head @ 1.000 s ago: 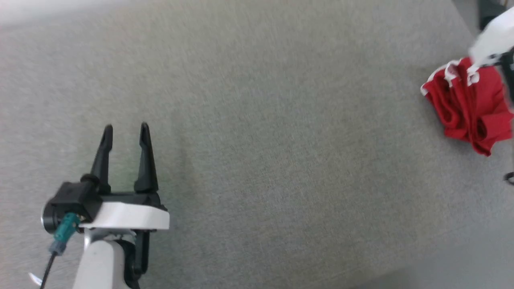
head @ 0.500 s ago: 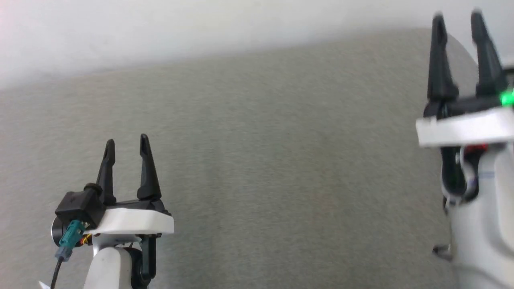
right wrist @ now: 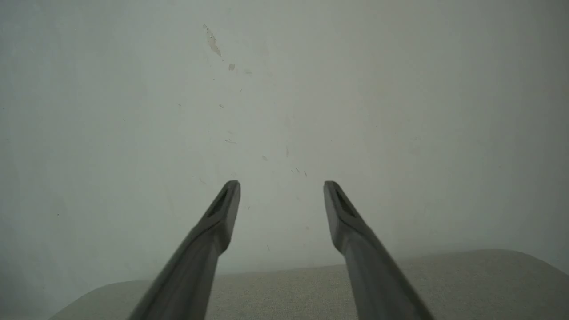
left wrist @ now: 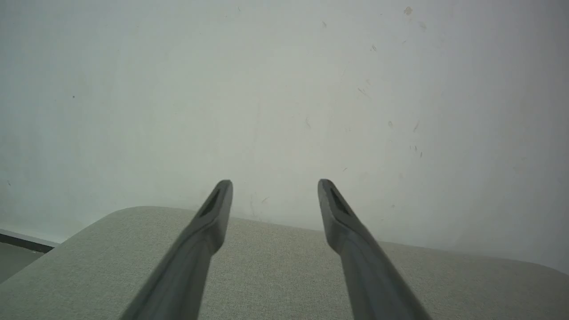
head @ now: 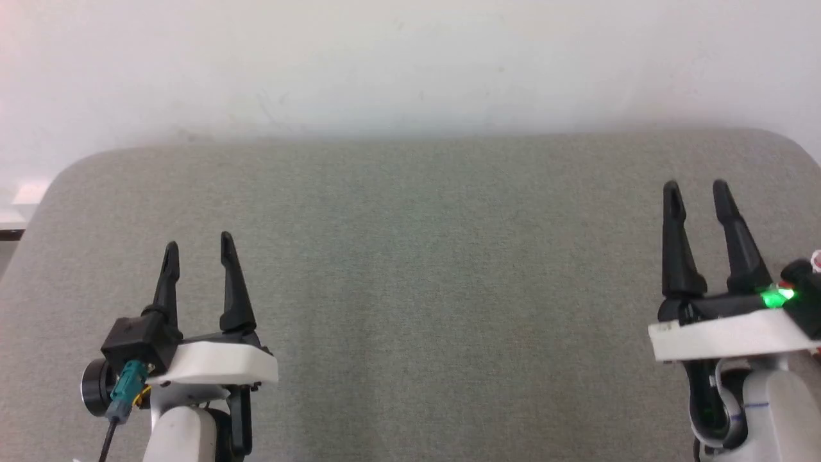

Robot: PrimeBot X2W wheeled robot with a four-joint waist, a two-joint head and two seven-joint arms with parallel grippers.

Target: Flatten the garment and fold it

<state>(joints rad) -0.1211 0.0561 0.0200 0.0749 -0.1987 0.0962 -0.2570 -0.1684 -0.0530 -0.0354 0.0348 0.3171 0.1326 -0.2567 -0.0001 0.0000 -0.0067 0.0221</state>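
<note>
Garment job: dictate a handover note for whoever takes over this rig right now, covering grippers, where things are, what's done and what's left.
Left gripper: open, empty, over the grey pad.
Right gripper: open, empty, over the pad's right side.
Garment: a second ago it lay bunched at the head view's right edge; the camera has turned since, so where it lies now I cannot tell.
Done: no flattening or fold seen.
Left: find it, flatten, fold.

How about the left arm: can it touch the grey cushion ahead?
Probably yes: the left gripper, jaws open, hangs over the grey cushion, with bare fabric ahead of its fingers.
</note>
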